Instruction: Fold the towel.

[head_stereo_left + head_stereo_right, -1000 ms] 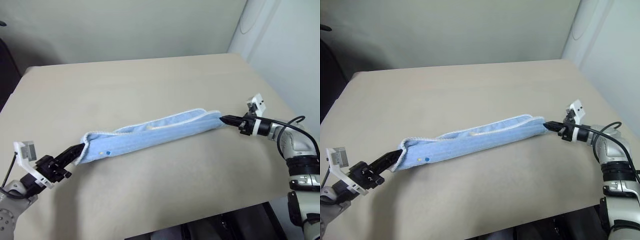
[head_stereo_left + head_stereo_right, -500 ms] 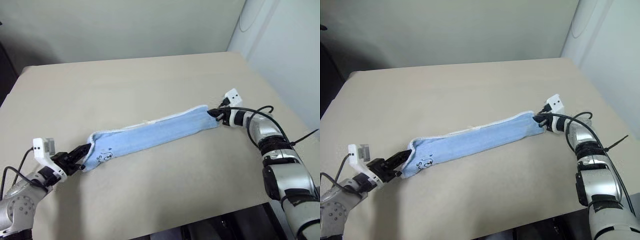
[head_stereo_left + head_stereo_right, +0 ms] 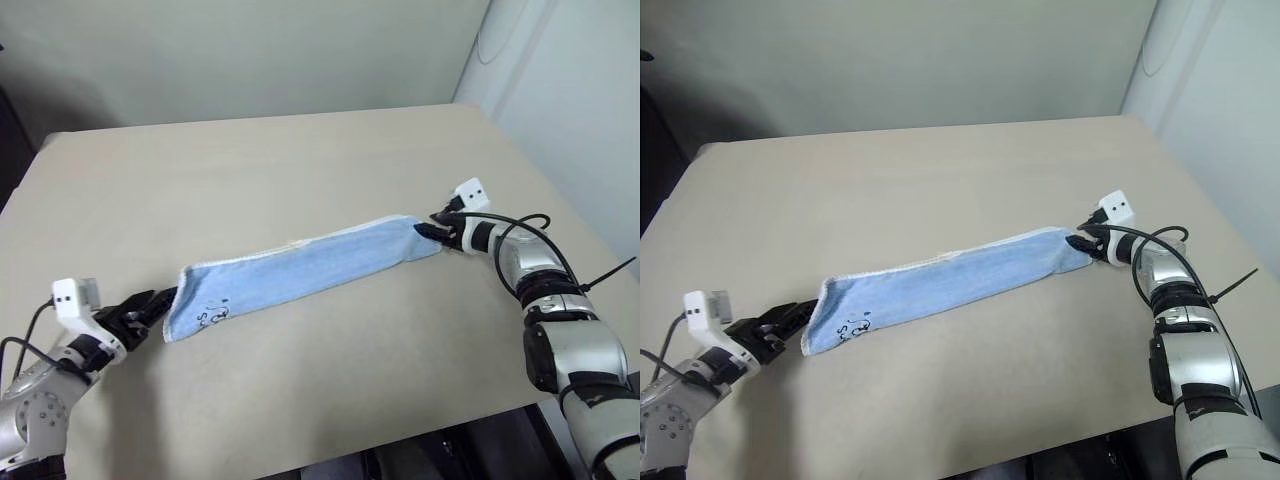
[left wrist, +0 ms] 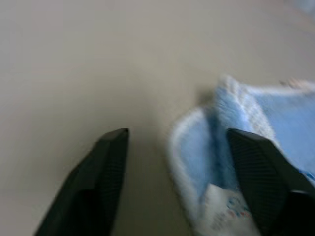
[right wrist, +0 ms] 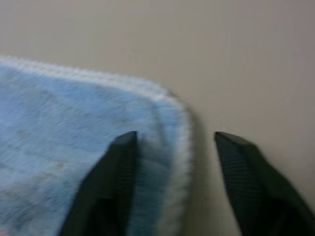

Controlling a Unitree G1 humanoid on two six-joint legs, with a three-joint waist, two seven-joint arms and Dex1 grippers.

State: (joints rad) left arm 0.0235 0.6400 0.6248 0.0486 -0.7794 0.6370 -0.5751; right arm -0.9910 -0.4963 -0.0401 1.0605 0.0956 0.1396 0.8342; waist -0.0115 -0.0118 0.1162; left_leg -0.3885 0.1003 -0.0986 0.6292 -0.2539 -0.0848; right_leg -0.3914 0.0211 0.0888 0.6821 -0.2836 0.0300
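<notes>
1. The towel [image 3: 300, 272] lies flat on the table [image 3: 300, 160], a long folded strip stretched between my two grippers.
2. My left gripper [image 3: 150, 306] stands with its fingers spread apart; the towel's near end lies just ahead, its edge between the tips, ungripped.
3. My right gripper [image 3: 428, 228] is likewise spread wide over the far corner, holding nothing.
4. The dark print and label near my left gripper are too small to read.

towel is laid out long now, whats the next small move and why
Probably close both claws on the ends of the towel. It lies flat as a long strip on the table, and the left claw and right claw both stand open at its ends.
</notes>
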